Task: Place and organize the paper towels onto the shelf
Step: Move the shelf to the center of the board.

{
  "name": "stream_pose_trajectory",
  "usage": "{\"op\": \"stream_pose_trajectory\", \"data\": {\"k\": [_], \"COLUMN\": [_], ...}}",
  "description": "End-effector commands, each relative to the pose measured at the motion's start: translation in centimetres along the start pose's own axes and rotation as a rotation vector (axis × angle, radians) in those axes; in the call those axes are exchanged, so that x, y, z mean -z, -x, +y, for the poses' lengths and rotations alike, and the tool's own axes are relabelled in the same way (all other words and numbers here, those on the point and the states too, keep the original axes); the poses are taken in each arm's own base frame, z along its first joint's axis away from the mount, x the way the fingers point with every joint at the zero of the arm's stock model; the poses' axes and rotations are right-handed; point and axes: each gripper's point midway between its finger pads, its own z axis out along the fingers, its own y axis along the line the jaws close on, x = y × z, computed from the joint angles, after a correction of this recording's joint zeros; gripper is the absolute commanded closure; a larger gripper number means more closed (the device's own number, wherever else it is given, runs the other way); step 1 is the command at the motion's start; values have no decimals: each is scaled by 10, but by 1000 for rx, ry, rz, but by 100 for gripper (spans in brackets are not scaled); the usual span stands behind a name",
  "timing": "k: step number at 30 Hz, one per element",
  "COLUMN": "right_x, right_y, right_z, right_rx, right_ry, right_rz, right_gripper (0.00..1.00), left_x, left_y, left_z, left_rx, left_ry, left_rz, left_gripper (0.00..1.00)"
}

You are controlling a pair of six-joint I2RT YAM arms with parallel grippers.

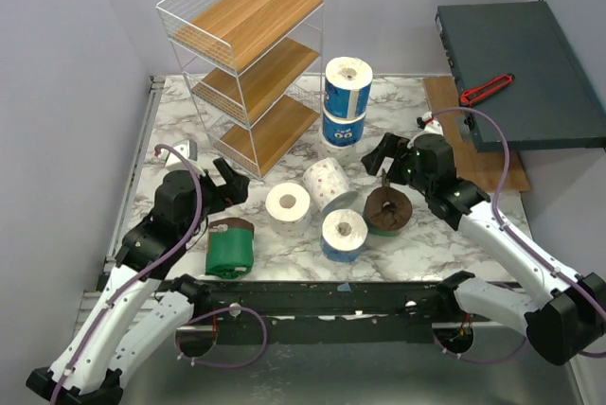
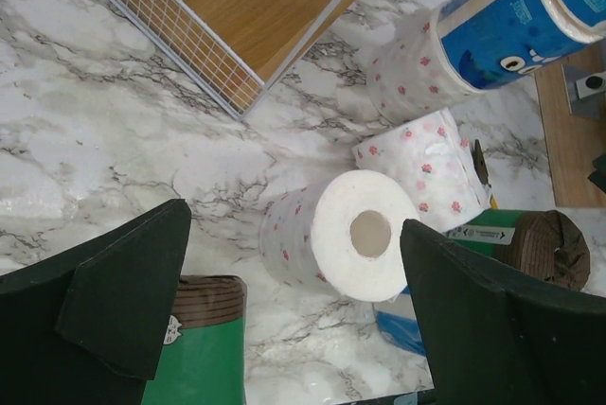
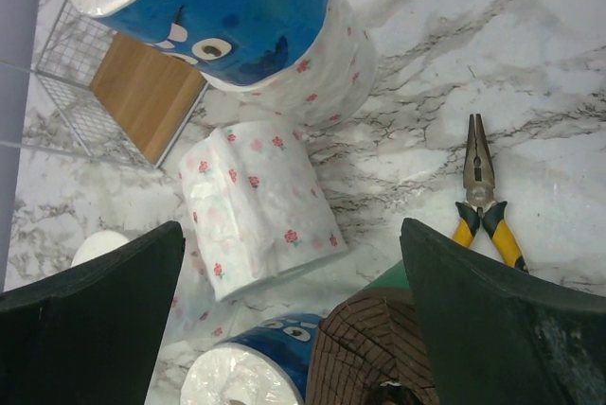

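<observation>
Paper towels [image 1: 325,180] cluster mid-worktop [image 1: 398,107], five o'clock of the shelf [image 1: 251,17]: two blue rolls [image 1: 347,93] stacked upright, cores up; the green roll [image 1: 230,249] lies flat, brown end toward twelve o'clock. Left jaws, right jaws gape wide, gripping nothing.

No text can be read anywhere. A small white label [image 2: 481,233] is seen on the green-wrapped roll [image 2: 542,246], its print too small to be made out.
</observation>
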Motion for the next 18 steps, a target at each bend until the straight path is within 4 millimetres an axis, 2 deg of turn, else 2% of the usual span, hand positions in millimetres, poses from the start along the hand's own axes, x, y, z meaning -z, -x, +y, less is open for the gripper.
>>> {"op": "stream_pose_trajectory", "data": {"k": [1,8,10,13,18], "right_x": [0,-8,-4,5,17], "right_y": [3,-21,-20,-21,-17], "right_z": [-1,13,14,29,37], "right_rx": [-19,-91,-82,-23,33], "right_ry": [-36,83,106,193,242], "right_rz": [-6,43,29,56,60], "right_gripper": [0,0,0,0,0], "left_x": [10,35,39,44,43], "left_y": [18,57,65,76,94], "left_z": [0,-9,-8,-9,-20], "left_rx": [9,-6,-9,-13,-59], "left_ry": [-14,-70,-73,-81,-96], "left_rz": [-101,-265,-311,-372,-417], "left_gripper": [1,2,2,2,8]}}
